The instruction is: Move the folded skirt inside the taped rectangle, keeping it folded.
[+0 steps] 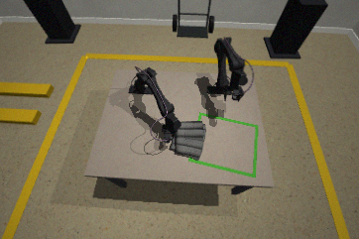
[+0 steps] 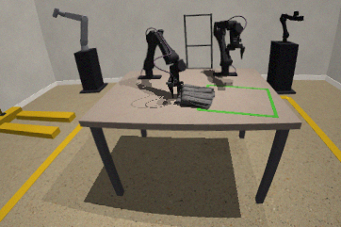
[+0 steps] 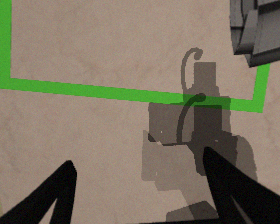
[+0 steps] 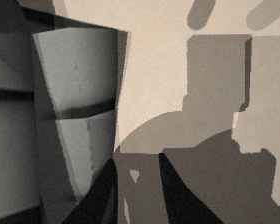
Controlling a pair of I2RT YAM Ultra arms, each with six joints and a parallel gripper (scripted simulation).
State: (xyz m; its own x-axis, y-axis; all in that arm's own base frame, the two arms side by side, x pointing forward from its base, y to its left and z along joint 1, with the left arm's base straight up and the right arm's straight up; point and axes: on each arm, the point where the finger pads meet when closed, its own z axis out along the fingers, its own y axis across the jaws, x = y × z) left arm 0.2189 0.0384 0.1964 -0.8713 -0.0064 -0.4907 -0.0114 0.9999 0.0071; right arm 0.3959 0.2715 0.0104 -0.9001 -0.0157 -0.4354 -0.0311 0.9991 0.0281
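Observation:
The folded grey pleated skirt [image 1: 189,140] [image 2: 197,97] [image 3: 263,30] [image 4: 81,90] lies on the table across the left side of the green taped rectangle [image 1: 256,150] [image 2: 271,103] [image 3: 91,91] as the top and exterior views show it. It covers much of that tape; most of it is outside, with a narrow part inside. My right gripper [image 2: 172,95] [image 4: 137,162] is low at the skirt's outer edge, slightly open, with nothing between its fingers; whether a finger touches the skirt is unclear. My left gripper [image 2: 242,56] [image 3: 138,159] is open and empty, raised behind the rectangle.
The table [image 1: 111,153] [image 2: 113,112] carries both arm bases at the back. The right arm leans forward over it, left of the skirt in the top and exterior views. Two black pedestals [image 1: 49,11] [image 1: 297,21] and a hand truck [image 1: 193,31] stand on the floor behind.

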